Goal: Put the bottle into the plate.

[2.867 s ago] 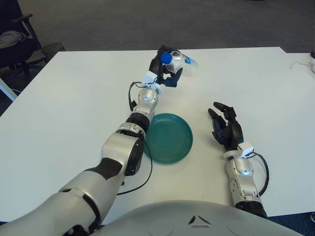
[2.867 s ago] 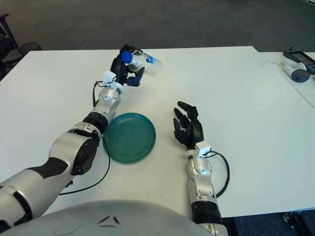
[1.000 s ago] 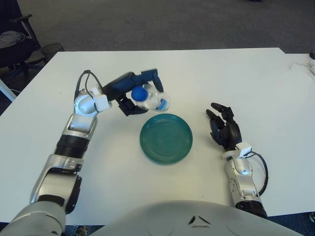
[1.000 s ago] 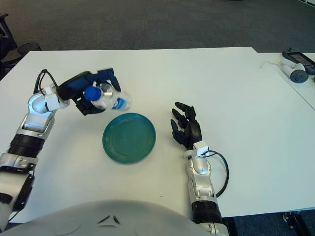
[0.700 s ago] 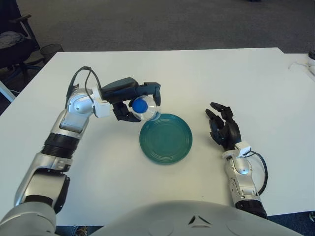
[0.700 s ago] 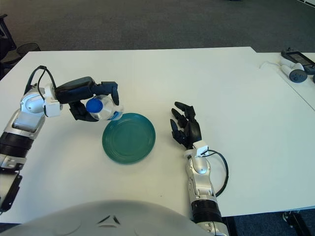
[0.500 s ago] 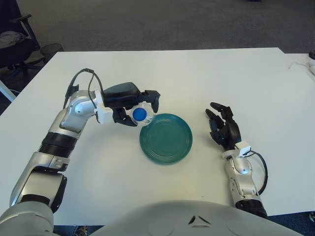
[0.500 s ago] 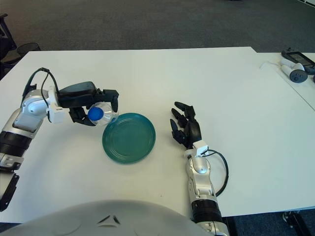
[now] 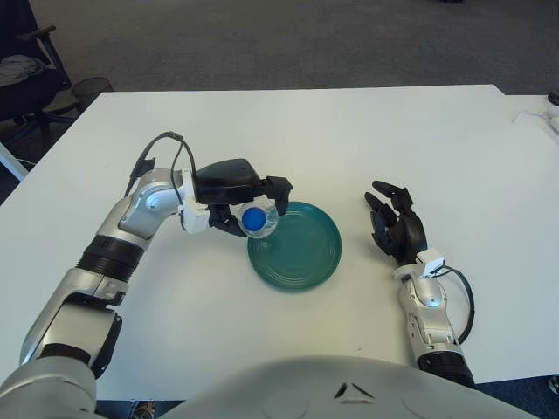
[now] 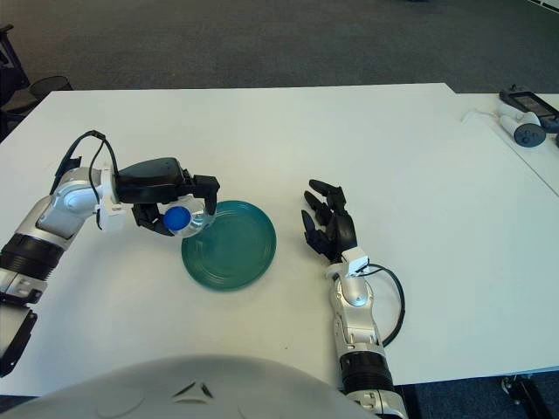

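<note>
Your white surface [image 9: 175, 332] with wide bare room all round, teal plate [image 9: 301, 253] near its middle, left robot hand [image 9: 234, 196] clasping the blue-capped bottle [image 9: 258, 218] over the plate's left rim, right robot hand [image 9: 397, 229] resting apart, fingers spread

Both views come from the robot's head, looking forward and down across the white worktop [image 9: 419, 131], with the grey curve of the robot's own chest filling the bottom edge. They face the same way and sit side by side, so each shows almost the same scene.

Take the green plate [image 9: 301, 249] as the landmark. In the left eye view it lies just right of centre; in the right eye view [image 10: 234, 246] it sits left of centre.

The right eye view takes in more past the worktop's right edge, well right of the plate. The left eye view takes in more floor left of it. Both share the plate, both arms and most of the worktop, seen from close above.
</note>
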You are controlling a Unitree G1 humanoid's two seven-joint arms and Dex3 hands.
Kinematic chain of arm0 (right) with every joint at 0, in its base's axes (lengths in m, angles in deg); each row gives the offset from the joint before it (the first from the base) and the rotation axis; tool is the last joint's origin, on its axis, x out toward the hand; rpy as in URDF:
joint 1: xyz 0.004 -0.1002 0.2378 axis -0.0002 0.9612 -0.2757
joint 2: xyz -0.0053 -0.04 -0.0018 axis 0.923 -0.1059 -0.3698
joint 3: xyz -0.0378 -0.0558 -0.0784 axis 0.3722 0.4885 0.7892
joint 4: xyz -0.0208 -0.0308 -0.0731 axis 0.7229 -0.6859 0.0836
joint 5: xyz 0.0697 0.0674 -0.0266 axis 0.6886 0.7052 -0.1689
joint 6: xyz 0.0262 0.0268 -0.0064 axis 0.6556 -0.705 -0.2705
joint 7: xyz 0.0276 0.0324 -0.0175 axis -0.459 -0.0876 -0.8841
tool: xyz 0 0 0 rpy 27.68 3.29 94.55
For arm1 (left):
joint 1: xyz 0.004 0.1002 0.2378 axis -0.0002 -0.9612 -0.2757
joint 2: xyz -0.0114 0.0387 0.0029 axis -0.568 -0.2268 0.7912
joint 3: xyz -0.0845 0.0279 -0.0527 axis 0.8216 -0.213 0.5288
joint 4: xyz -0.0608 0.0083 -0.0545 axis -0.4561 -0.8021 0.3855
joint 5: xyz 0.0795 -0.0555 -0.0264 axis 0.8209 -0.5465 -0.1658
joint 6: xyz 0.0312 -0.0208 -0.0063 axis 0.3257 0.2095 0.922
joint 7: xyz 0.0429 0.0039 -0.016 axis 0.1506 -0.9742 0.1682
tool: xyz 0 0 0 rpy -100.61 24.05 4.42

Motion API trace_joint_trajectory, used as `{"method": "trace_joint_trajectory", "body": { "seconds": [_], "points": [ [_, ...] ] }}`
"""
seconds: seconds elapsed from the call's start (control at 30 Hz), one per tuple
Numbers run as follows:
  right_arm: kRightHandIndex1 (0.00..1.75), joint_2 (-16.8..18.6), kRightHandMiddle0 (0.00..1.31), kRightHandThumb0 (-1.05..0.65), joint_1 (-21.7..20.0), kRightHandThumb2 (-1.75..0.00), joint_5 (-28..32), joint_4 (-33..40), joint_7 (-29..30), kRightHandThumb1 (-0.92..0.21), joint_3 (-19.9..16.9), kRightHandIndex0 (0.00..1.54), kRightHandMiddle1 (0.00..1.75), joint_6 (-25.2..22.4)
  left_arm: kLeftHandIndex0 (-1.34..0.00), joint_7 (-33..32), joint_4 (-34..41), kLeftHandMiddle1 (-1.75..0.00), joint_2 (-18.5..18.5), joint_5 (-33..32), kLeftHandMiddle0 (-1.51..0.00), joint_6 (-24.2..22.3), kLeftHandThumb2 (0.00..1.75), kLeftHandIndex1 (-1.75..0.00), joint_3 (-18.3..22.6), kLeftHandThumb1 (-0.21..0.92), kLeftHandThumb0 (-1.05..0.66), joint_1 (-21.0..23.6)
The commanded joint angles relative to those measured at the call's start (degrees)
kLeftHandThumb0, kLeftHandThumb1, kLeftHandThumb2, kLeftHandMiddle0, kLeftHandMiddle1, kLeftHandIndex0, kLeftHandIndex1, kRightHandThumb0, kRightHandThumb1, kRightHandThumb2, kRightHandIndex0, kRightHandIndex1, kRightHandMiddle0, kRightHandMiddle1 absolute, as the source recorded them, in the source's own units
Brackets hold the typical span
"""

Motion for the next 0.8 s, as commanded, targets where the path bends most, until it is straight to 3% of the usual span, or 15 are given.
{"method": "trace_joint_trajectory", "body": {
  "seconds": [0.0,0.33,0.77],
  "points": [
    [0.16,1.0,0.0,-0.68,3.1,-0.49,0.0,-5.2,0.5,-0.92,0.2,0.38,0.98,-3.7,-0.66,-1.1,-1.7,-1.75,0.6,3.0,-1.19,0.8,1.39,-1.75,-1.4,0.25,-0.49,2.0],
    [0.17,1.0,0.0,-0.69,2.8,-0.52,0.4,-6.1,0.5,-0.92,0.1,0.39,0.98,-3.1,-0.62,-3.8,-7.1,-1.75,3.1,5.6,-1.13,4.4,1.34,-1.75,-4.2,0.29,-0.48,3.9],
    [0.17,1.0,0.0,-0.7,2.4,-0.49,0.5,-6.7,0.5,-0.92,-0.1,0.38,0.97,-3.4,-0.6,-10.5,-9.8,-1.75,6.8,6.0,-1.12,5.1,1.31,-1.75,-3.3,0.32,-0.47,3.6]
  ]
}}
